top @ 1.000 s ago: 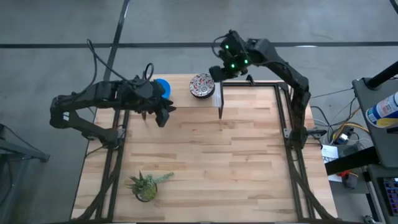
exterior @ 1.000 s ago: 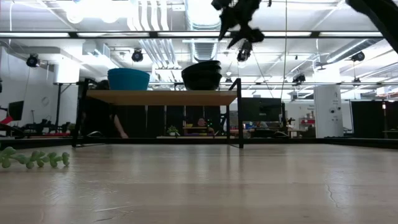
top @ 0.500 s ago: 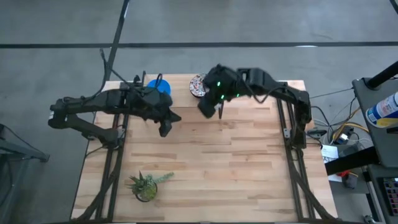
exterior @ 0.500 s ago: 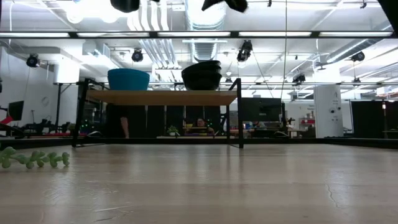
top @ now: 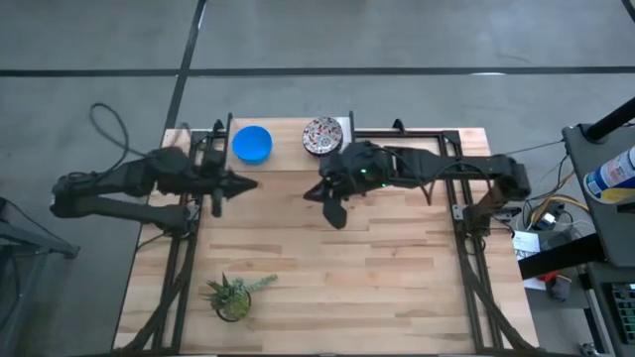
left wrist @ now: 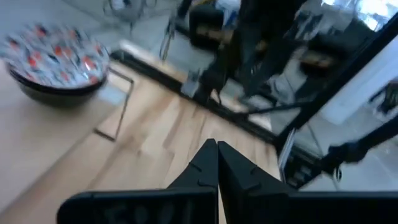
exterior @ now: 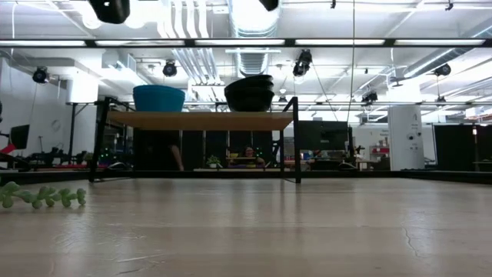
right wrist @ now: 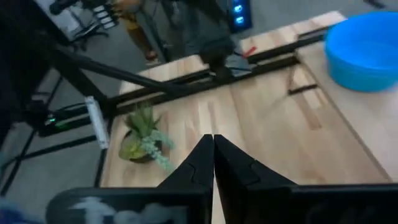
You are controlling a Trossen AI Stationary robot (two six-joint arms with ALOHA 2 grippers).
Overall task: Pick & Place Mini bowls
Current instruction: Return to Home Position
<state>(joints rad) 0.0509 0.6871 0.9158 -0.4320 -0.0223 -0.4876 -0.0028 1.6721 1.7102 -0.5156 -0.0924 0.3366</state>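
A bright blue mini bowl point(top: 252, 144) and a white patterned mini bowl point(top: 322, 135) stand on their bases on a raised wooden shelf point(exterior: 200, 121) at the table's far edge. The low view shows the blue one point(exterior: 159, 98) and a dark stack point(exterior: 249, 92) side by side. My left gripper point(top: 246, 183) hovers shut over the table's left part, nearer than the blue bowl. My right gripper point(top: 316, 195) hovers shut over the table's middle, nearer than the patterned bowl. Both hold nothing, as the wrist views show for the left gripper point(left wrist: 217, 149) and the right gripper point(right wrist: 213, 142).
A small green potted plant point(top: 234, 294) stands near the table's front left corner and shows in the right wrist view as a plant point(right wrist: 142, 134). Black frame rails point(top: 466, 228) run along the table's left and right sides. Bare wood point(top: 377, 278) lies between them.
My left gripper has drawn back toward the table's left edge, sunk a little, and shut on nothing. My right gripper has swung away from the patterned bowl on the shelf toward the table's middle, rolling and levelling out as it went, and has also shut on nothing. The bowls have stayed put.
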